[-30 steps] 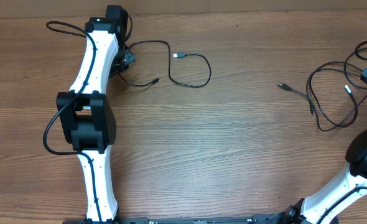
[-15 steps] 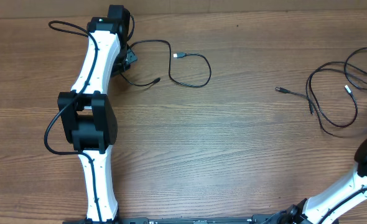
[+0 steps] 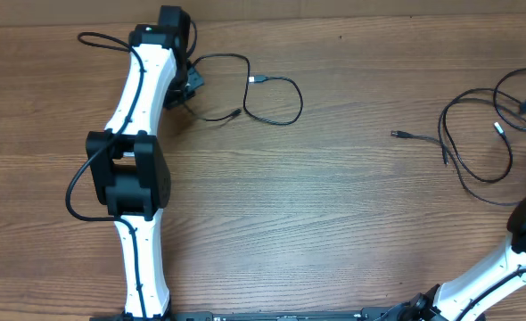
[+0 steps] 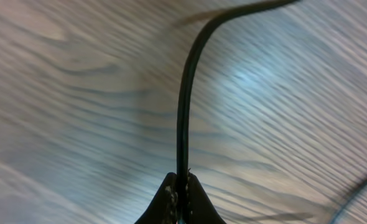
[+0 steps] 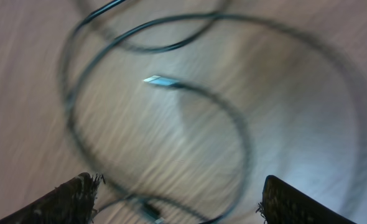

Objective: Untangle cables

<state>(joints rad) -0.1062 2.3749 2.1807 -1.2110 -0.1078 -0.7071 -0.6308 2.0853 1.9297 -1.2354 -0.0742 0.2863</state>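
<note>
Cables lie in two groups on the wooden surface (image 3: 334,205), well apart from each other. The left cable (image 3: 276,107) sits toward the far left: a thin black cord that leads out from the left claw (image 3: 186,86), curves round in an open loop and ends in a silver-tipped plug (image 3: 257,80). Its dark end (image 3: 236,113) lies just beside the loop. The left claw is pinched tight on this cord. In the left wrist view the two fingertips (image 4: 170,198) meet around it, and the cord rises straight from between them before bending off to the right over blurred wood grain. The white left arm (image 3: 138,98) stretches from the near edge up to that spot.

The right cables (image 3: 477,134) lie near the right edge in loose, overlapping loops. One dark plug (image 3: 397,134) reaches toward the middle of the surface, and a small silver tip (image 3: 497,127) rests inside the loops. The right claw (image 5: 180,196) hangs above them with its jaws wide apart and nothing clamped. In the right wrist view its fingers (image 5: 78,199) stand at the two lower corners, and the black loops and a pale plug end (image 5: 155,79) lie blurred on the wood below. A strand crosses low between the fingers — whether it touches either one cannot be told.
</note>
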